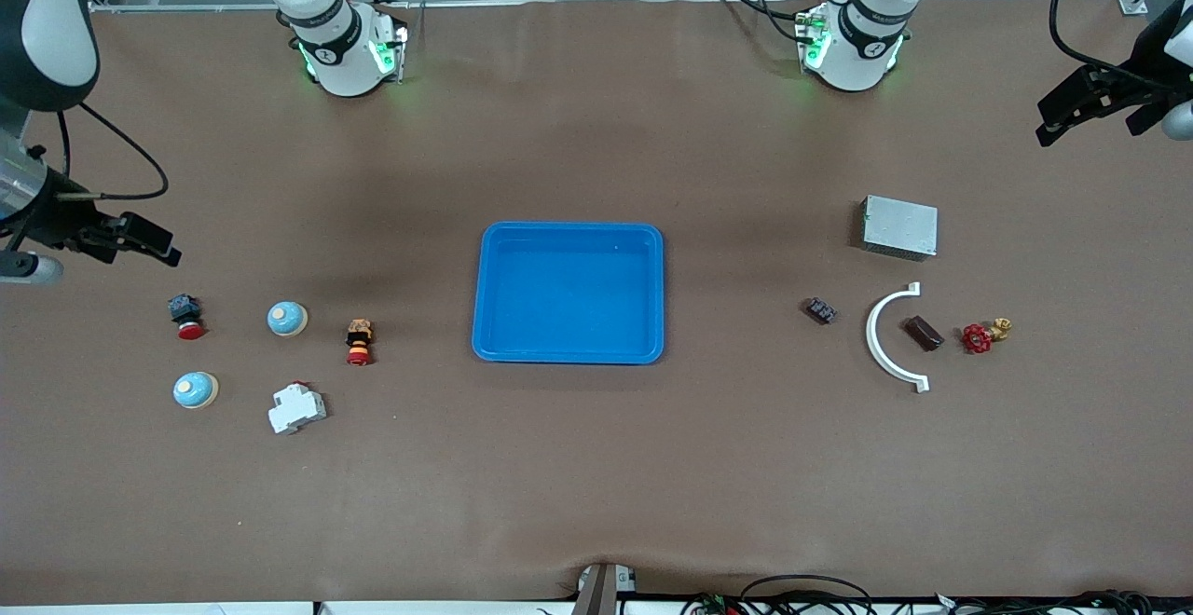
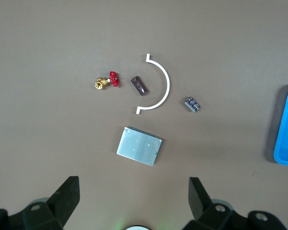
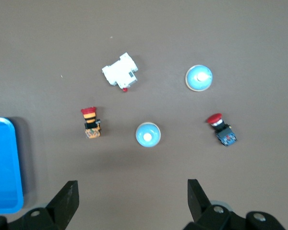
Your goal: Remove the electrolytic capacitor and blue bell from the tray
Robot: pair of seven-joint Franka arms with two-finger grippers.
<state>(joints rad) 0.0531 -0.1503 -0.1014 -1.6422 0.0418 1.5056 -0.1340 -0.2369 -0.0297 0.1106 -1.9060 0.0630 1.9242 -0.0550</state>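
Both sets of jaws stand wide open and hold nothing. Your left gripper (image 2: 134, 201) hangs over the left arm's end of the table, your right gripper (image 3: 132, 201) over the right arm's end. The bright blue shallow plastic tray (image 1: 569, 349) sits mid-table and looks empty. Two round blue bells (image 1: 287, 319) (image 1: 195, 390) already lie on the brown table near the right gripper, well apart from the tray. No capacitor can be picked out with certainty, so judge the removal done.

Tray (image 1: 569, 233) glossy blue plastic; table cover (image 1: 596, 485) matt brown
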